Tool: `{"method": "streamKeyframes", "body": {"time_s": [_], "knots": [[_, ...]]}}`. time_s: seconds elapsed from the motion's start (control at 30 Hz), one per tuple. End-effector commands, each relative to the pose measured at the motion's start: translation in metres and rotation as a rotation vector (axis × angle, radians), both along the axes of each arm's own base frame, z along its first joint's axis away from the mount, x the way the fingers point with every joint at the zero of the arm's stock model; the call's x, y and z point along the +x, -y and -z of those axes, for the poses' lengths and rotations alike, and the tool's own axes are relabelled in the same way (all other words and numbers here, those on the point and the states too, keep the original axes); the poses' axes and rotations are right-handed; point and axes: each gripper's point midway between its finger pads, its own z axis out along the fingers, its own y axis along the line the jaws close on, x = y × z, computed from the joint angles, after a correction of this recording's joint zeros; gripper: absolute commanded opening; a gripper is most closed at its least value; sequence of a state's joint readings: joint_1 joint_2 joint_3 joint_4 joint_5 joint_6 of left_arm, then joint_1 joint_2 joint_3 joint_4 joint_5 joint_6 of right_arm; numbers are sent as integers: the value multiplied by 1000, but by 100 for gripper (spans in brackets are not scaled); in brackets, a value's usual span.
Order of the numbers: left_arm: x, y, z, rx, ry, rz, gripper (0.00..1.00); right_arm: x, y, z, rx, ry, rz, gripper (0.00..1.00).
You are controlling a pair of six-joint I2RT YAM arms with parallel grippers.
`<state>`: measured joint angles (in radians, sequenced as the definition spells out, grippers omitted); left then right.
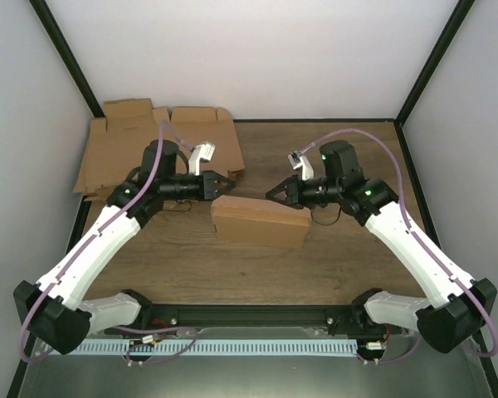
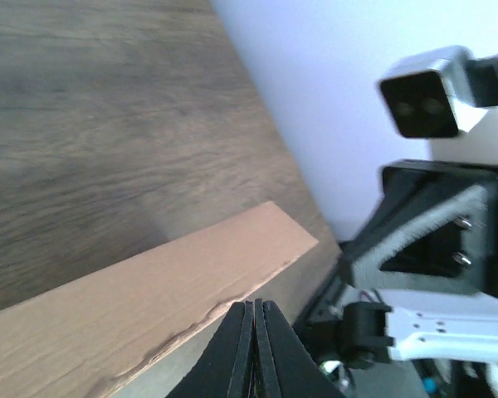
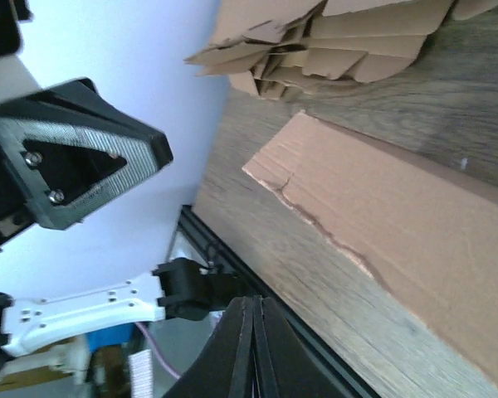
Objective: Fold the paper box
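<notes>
- Mounting rail, near edge of the counter: carries both arm bases side by side, so each arm reaches inward toward the middle.
- Left hand: fingers pressed fully together, nothing between them. The tip is poised at the box's far left corner; contact cannot be told. Probably closed to serve as a blunt presser.
- Right hand: likewise closed and empty, aimed at the middle of the box's far edge.
- Paper box: mid-counter, standing upright, reading as a tall, narrow closed box with a ragged crease along one long edge. Folding judged nearly complete.
- Pile of cardboard blanks: far left corner, apart from the box, apparently spare stock.
</notes>
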<state>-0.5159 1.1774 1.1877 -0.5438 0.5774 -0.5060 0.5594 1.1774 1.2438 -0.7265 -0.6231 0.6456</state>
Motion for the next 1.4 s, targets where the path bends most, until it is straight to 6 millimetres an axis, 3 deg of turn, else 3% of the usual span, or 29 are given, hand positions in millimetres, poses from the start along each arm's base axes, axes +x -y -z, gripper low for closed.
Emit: {"method": "streamKeyframes", "body": {"time_s": [0.0, 0.17, 0.43, 0.57, 0.67, 0.87, 1.0, 1.1, 1.2, 1.37], "knots": [[-6, 14, -12, -190, -25, 170, 4, 5, -3, -29, 259, 5, -128, 1], [6, -6, 23, -189, -113, 147, 4, 17, 18, -3, 264, -70, -101, 1], [4, -16, 72, -158, -199, 136, 4, 4, 33, 57, 280, -181, -94, 1], [0, -19, 109, -130, -259, 118, 4, -2, 45, 91, 305, -239, -86, 1], [-2, -23, 126, -115, -288, 109, 4, -3, 53, 105, 305, -257, -65, 1], [2, -24, 124, -104, -281, 96, 4, 8, 54, 82, 306, -208, -72, 1], [9, -21, 90, -129, -226, 106, 4, 14, 52, 49, 314, -147, -97, 1], [7, -18, 65, -166, -196, 133, 4, 14, 51, 39, 318, -128, -113, 1], [5, -18, 71, -168, -209, 141, 4, 15, 51, 52, 312, -145, -114, 1], [-3, -21, 119, -140, -289, 126, 4, 6, 53, 111, 289, -248, -91, 1]]}}
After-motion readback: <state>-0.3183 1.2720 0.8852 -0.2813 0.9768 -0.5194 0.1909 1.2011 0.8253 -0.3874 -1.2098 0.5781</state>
